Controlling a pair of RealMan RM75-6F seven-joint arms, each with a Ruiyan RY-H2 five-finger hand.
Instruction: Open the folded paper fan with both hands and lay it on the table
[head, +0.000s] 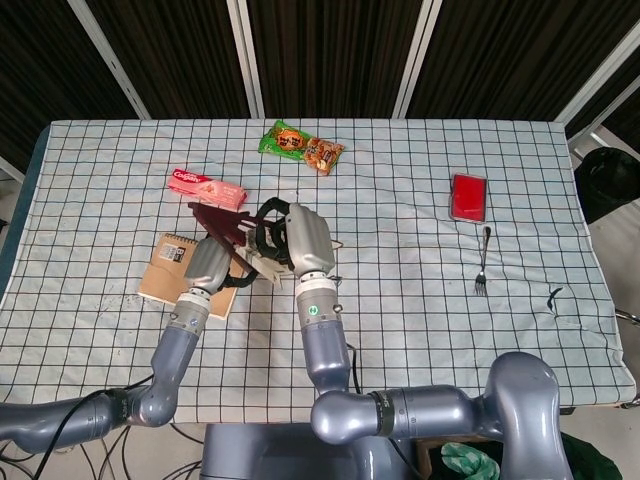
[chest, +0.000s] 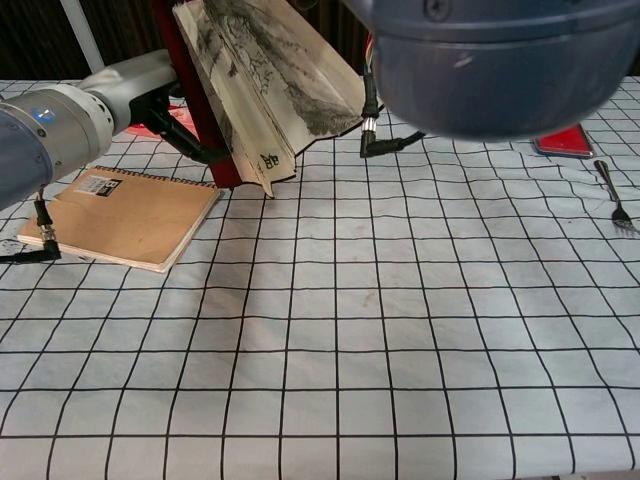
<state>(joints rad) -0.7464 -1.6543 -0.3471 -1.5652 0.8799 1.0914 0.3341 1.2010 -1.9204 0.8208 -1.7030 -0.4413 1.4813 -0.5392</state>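
The paper fan (chest: 275, 85) is partly spread, with ink-painted folds and a dark red guard (chest: 196, 100), and stands tilted above the table. My right hand (head: 300, 238) grips it by the pivot end; in the chest view only that arm's grey bulk (chest: 500, 50) shows at the top. My left hand (head: 210, 262) has come in from the left. Its dark fingers (chest: 185, 145) stretch out against the red guard (head: 213, 214), and no closed grip shows.
A brown spiral notebook (chest: 125, 215) lies under the left hand. Behind it lies a pink toothpaste box (head: 205, 187), and a green snack pack (head: 300, 146) lies farther back. A red case (head: 468, 197) and a fork (head: 483, 262) lie at the right.
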